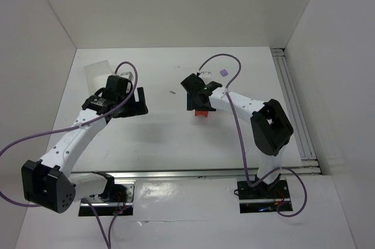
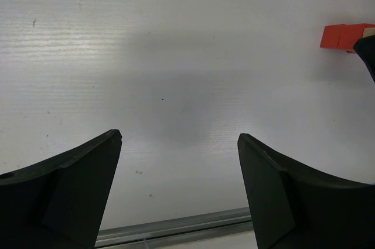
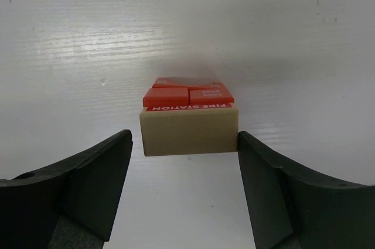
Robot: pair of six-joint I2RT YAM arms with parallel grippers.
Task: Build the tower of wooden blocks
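Note:
A pale tan block [image 3: 188,130] with a red "FIRE STATION" strip lies between the fingertips of my open right gripper [image 3: 184,139]. Its right finger [image 3: 258,161] touches the block's corner; the left finger stands apart. Red-orange blocks [image 3: 187,94] sit directly behind the tan one; I cannot tell whether it rests on them. In the top view only the red-orange blocks [image 1: 201,113] show below the right gripper [image 1: 197,99]. A lilac cube [image 1: 224,72] lies alone further back. My left gripper [image 1: 137,103] is open and empty [image 2: 179,137], left of the red-orange blocks [image 2: 343,36].
A translucent white box [image 1: 96,70] stands at the back left behind the left arm. A tiny dark speck [image 1: 172,92] lies between the grippers. A metal rail [image 1: 296,108] runs along the table's right side, another along the near edge [image 2: 176,225].

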